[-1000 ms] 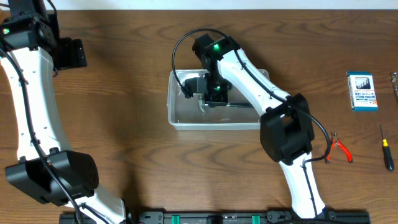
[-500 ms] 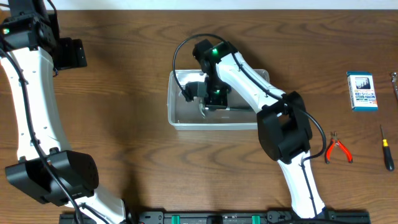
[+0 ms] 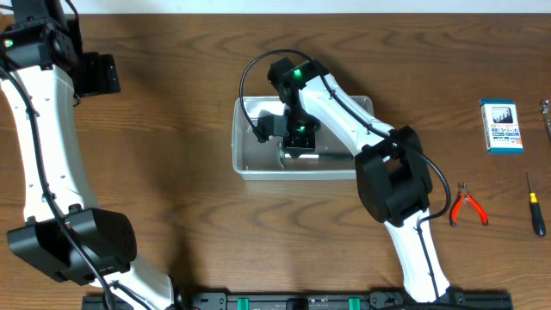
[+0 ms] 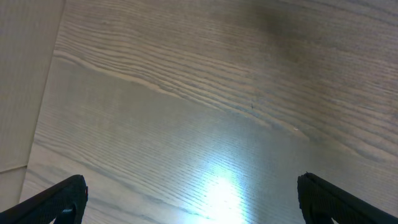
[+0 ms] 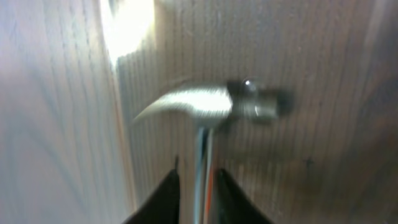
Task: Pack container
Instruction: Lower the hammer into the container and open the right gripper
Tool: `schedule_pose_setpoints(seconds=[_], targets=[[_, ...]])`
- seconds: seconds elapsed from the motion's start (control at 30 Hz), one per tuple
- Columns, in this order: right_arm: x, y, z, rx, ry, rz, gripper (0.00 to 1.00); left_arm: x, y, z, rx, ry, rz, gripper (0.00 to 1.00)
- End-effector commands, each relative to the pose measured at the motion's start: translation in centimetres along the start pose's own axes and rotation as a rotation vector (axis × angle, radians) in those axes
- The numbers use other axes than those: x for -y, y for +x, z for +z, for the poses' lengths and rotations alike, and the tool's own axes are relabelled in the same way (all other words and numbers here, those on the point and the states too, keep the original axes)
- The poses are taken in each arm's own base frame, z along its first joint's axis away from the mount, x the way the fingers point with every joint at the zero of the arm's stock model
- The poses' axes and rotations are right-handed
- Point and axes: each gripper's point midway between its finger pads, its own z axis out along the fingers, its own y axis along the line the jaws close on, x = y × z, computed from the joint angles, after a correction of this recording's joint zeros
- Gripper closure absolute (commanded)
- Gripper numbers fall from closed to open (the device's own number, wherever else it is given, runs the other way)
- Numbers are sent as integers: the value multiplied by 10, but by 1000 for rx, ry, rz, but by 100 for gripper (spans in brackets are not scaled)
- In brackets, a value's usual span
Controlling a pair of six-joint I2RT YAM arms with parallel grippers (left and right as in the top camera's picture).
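**Hammer in the tub, right pincer around its handle**

Overhead: I see the container (image 3: pixel 238 142), a clear tub, near the middle of the table (image 3: pixel 172 189), a little towards the far edge. My right arm bends over it, and the right gripper (image 3: pixel 288 145) reaches down inside its walls. A hammer (image 3: pixel 334 156) lies on the tub floor, and the dark handle runs out to the right from under the wrist. The left gripper (image 3: pixel 99 73) sits at the far left corner of the table, well apart from the tub. On the right side of the table, outside the tub, I see red-handled pliers (image 3: pixel 469 207), a blue-and-white box (image 3: pixel 501 127) and a screwdriver (image 3: pixel 535 203).

Left wrist: bare wood grain with a bright glare patch, and a plain beige surface along the left edge. The two fingertips (image 4: pixel 62 199) show at the bottom corners, spread wide with nothing between them.

Right wrist: the picture is blurred. The hammer's metal claw head lies crosswise ahead of the fingers (image 5: pixel 166 198), and the handle runs back between them. The fingers sit close on either side of the handle, with a thin gap showing on one side. I cannot tell whether they press on it or stand just off it. Wood grain shows through the clear floor under the hammer.
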Motion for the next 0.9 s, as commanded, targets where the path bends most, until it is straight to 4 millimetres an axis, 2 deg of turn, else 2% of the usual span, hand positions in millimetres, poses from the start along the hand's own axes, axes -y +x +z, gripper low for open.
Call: schedule_pose_setpoints(seconds=[0.0, 0.1, 0.2, 0.3, 0.37, 0.43, 0.5, 0.53, 0.63, 0.77, 0.87], targets=[[0, -1, 1, 14, -6, 24, 73, -3, -1, -3, 7, -10, 1, 2], [4, -5, 0, 27, 9, 72, 62, -3, -1, -3, 8, -10, 0, 2], [3, -13, -7, 61, 3, 81, 61, -3, -1, -3, 8, -10, 0, 2], [1, -20, -27, 88, 13, 74, 55, -3, -1, -3, 8, -10, 0, 2], [1, -23, -47, 98, 36, 69, 47, -3, -1, -3, 8, -10, 0, 2], [-2, -24, -70, 109, 64, 64, 34, -3, -1, -3, 8, -10, 0, 2], [-4, -25, -95, 123, 94, 61, 1, -3, -1, -3, 8, -10, 0, 2], [-8, -24, -113, 136, 116, 60, 1, -3, -1, -3, 8, -10, 0, 2], [-14, -18, -150, 148, 174, 84, 1, -3, -1, -3, 8, -10, 0, 2], [-22, 7, -205, 150, 303, 248, 1, -3, -1, -3, 8, -10, 0, 2], [-30, 30, -249, 220, 396, 422, 1, -3, -1, -3, 8, -10, 0, 2]])
